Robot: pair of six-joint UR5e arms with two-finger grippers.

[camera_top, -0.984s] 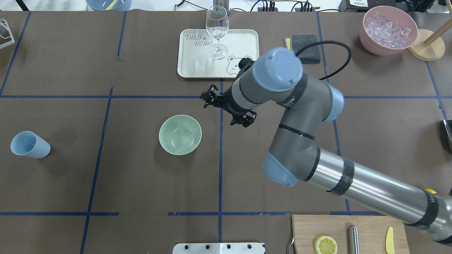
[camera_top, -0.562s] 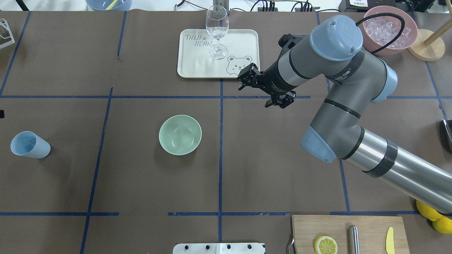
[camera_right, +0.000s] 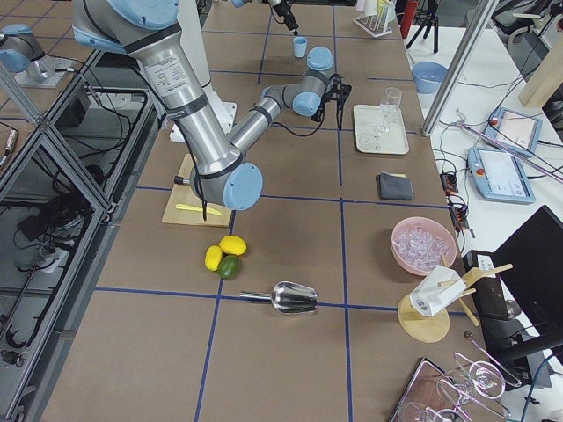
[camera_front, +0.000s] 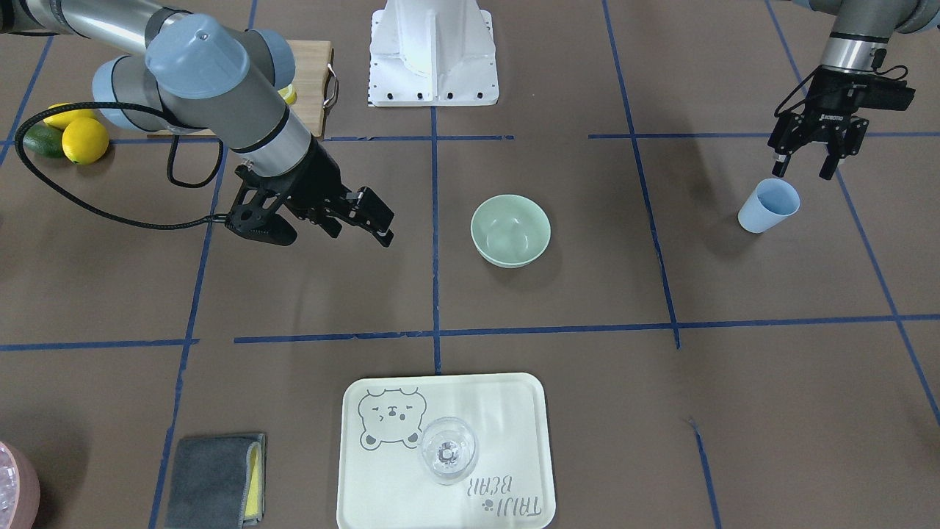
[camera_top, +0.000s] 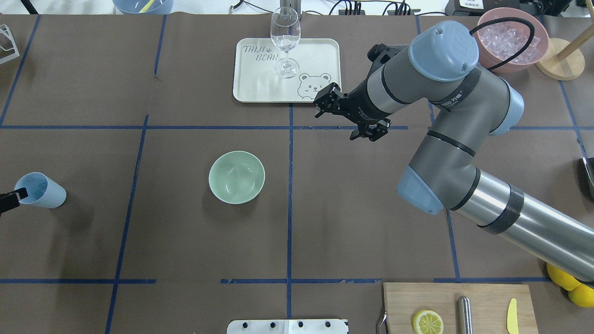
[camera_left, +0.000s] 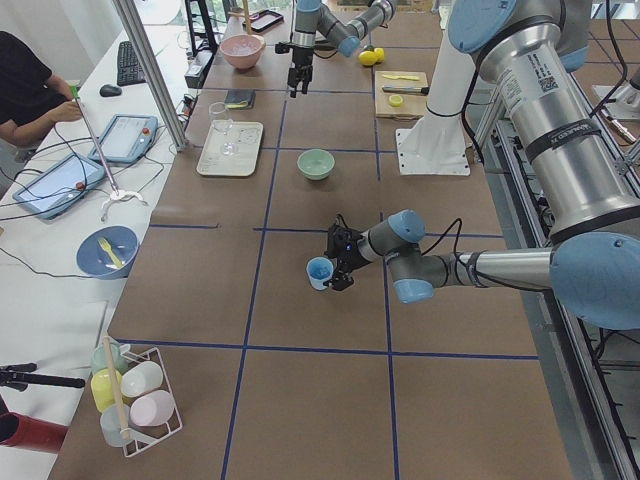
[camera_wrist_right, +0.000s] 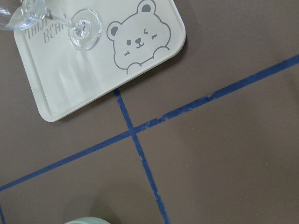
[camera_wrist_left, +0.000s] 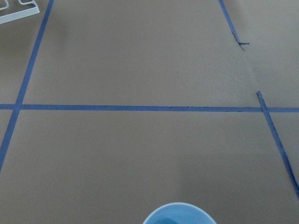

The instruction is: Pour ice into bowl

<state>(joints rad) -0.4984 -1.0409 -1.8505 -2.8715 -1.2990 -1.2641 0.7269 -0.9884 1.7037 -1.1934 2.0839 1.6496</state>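
Note:
The mint-green bowl stands empty near the table's middle; it also shows in the front view. The ice lies heaped in a pink tub at the far right. A light blue cup stands at the far left. My right gripper is open and empty, hovering right of the bowl, just before the tray. My left gripper is open and empty, directly by the cup; only a fingertip shows at the overhead view's left edge.
A cream tray holds a wine glass at the back centre. A grey cloth lies beside it. A cutting board with a lemon slice, lemons and a metal scoop are on the robot's right.
My right arm has swung from beside the bowl to the right and farther back, then nearly stopped. My left gripper's fingertip has come into the overhead view by the blue cup.

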